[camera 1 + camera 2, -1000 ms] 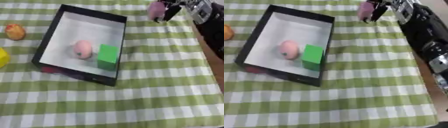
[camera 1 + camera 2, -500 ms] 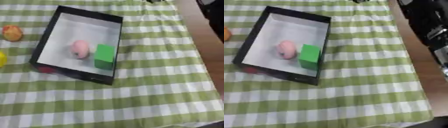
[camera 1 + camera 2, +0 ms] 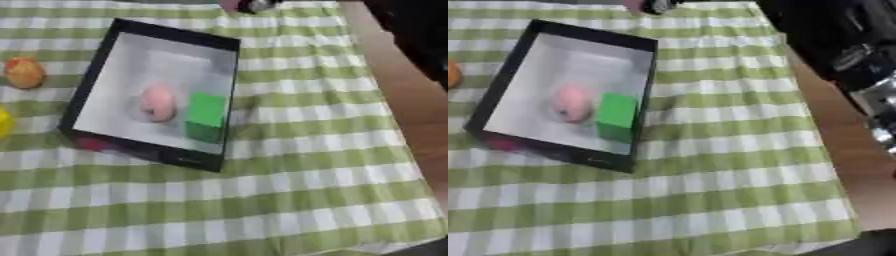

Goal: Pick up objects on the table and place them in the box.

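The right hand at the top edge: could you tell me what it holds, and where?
The right hand seems closed on a small pink object; the exact hold cannot be told.

The tablecloth point(image 3: 289, 200) was checked in green and white, and the box point(image 3: 89, 85) on it had black walls around a white floor. Inside lay a pale pink rounded thing point(image 3: 157, 102) beside a bright green block point(image 3: 206, 116). Off the box's left side sat an orange rounded thing point(image 3: 24, 72) and a yellow thing point(image 3: 4, 122), with a dark red patch point(image 3: 90, 144) at the box's near corner.
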